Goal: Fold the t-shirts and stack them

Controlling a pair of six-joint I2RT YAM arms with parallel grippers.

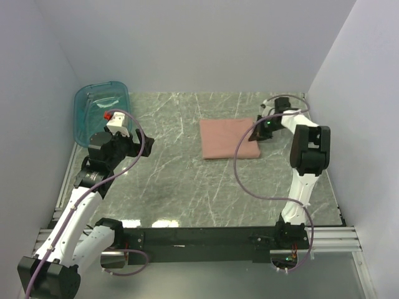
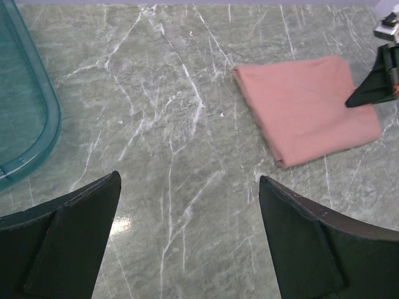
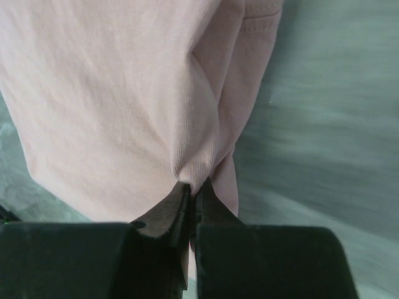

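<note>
Nearest the overhead lens, a black mounting rail [image 1: 199, 237] is seen across the bottom edge, with both arm bases bolted to it. Beyond it a grey-green marbled counter [image 1: 168, 180] is spread out, veined in white.

At the far left corner a translucent teal bin [image 1: 81, 118] is set on the counter, and its curved rim [image 2: 53, 118] is caught at the left of the left wrist view. Just to the right of the bin, the left fingers [image 2: 68, 243] are held above the counter. They are spread wide, and only bare counter is seen between them.

Right of centre, toward the far side, the dusty-pink t-shirt [image 1: 227, 138] is laid flat on the counter, folded into a neat rectangle. It is well apart from the bin and from the left fingers. From the left wrist it is seen at the upper right [image 2: 305, 106].

At the t-shirt's right edge, about midway along it, the right fingers [image 3: 165, 218] are pressed together on a pinch of the pink cloth. The fabric [image 3: 112, 93] is puckered into a ridge where it is clamped, and a stitched hem is seen at the top of that view. The right forearm is bent down from the right side of the counter.
</note>
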